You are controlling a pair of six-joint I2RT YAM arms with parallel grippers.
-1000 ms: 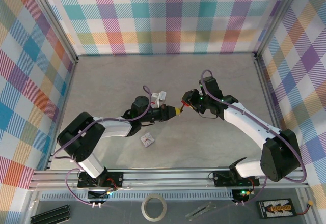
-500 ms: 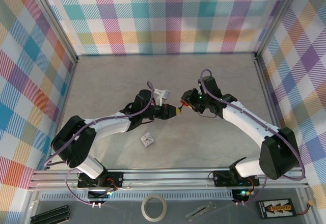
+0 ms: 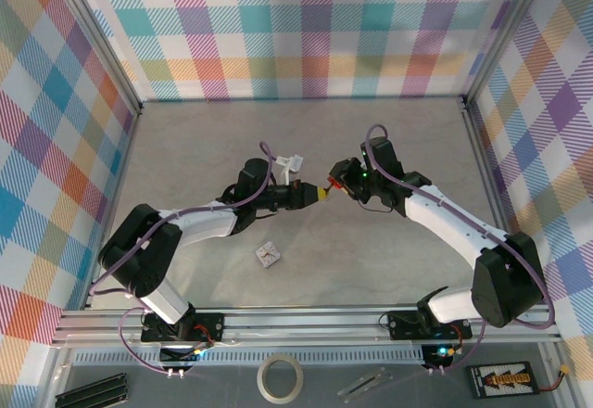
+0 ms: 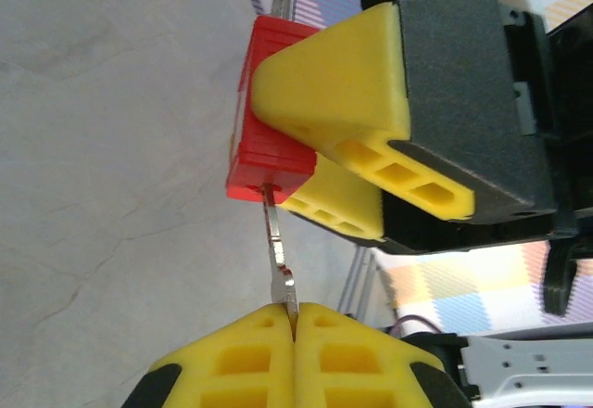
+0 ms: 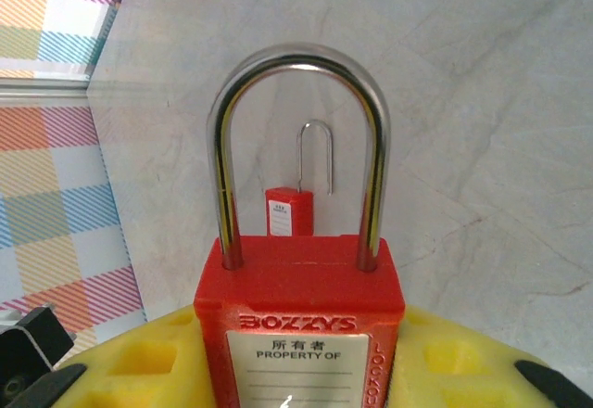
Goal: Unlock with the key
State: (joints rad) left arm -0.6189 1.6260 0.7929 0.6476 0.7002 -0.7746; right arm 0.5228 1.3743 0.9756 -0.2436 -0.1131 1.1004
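Your left gripper (image 4: pixel 295 317) was clenched on the key (image 4: pixel 278 260), its two yellow pads (image 4: pixel 232 352) pressed flat together with the metal blade pinched in the seam between them. In the left wrist view the blade ran from the pads at 6 o'clock up toward 12 o'clock, and its far end met the underside of the red padlock (image 4: pixel 269 111); how deep it sat in the body you could not have told from that angle. Your right gripper (image 3: pixel 335 184) was grasping the padlock, one yellow finger (image 4: pixel 324 83) on each narrow side of the red body, so the jaws stood partly apart around it. From the right wrist view the padlock (image 5: pixel 301 325) faced the camera with its label forward, and the steel shackle (image 5: pixel 301 56) rose toward 12 o'clock with both legs seated in the body. Seen from above, the two grippers met tip to tip near the middle of the table (image 3: pixel 185 148), your left gripper (image 3: pixel 310 195) reaching in from 9 o'clock and the right one from 3 o'clock, with key and padlock between them. A small white object (image 3: pixel 268 255) lay on the table at about 7 o'clock from that meeting point, well apart from both grippers. A roll of tape (image 3: pixel 280 377) rested beyond the near rail at 6 o'clock.
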